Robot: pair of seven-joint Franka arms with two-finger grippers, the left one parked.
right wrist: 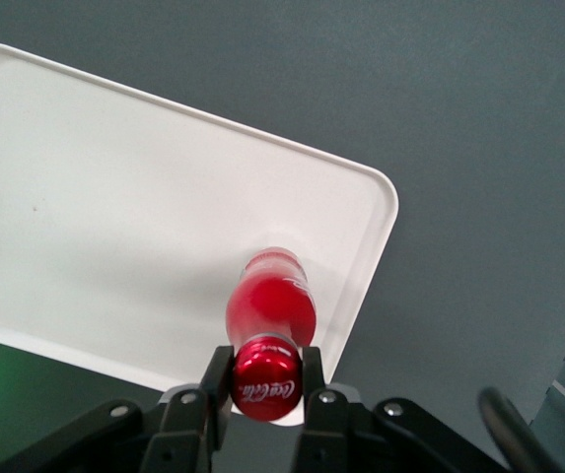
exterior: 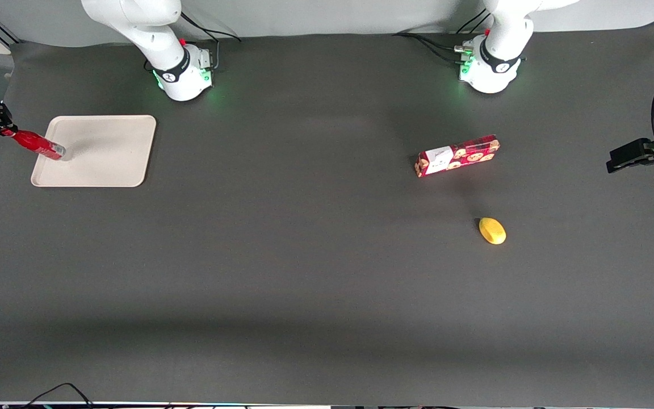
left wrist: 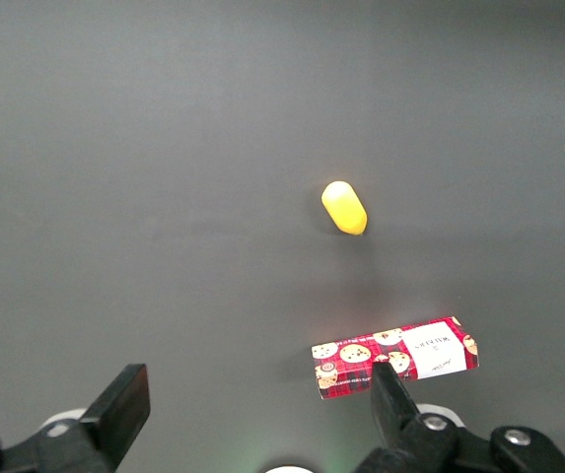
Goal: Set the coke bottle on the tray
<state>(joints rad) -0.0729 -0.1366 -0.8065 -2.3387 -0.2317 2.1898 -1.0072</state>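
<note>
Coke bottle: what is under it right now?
The tray lies under the coke bottle, which the gripper holds by the cap. Whether the base touches the tray is hidden by the bottle itself.

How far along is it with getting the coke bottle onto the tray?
Picking up and carrying look done: the hand is shut on the coke bottle at its cap and holds it over the tray, near the tray's edge. Left to do: lower it onto the tray, let go and pull away.
</note>
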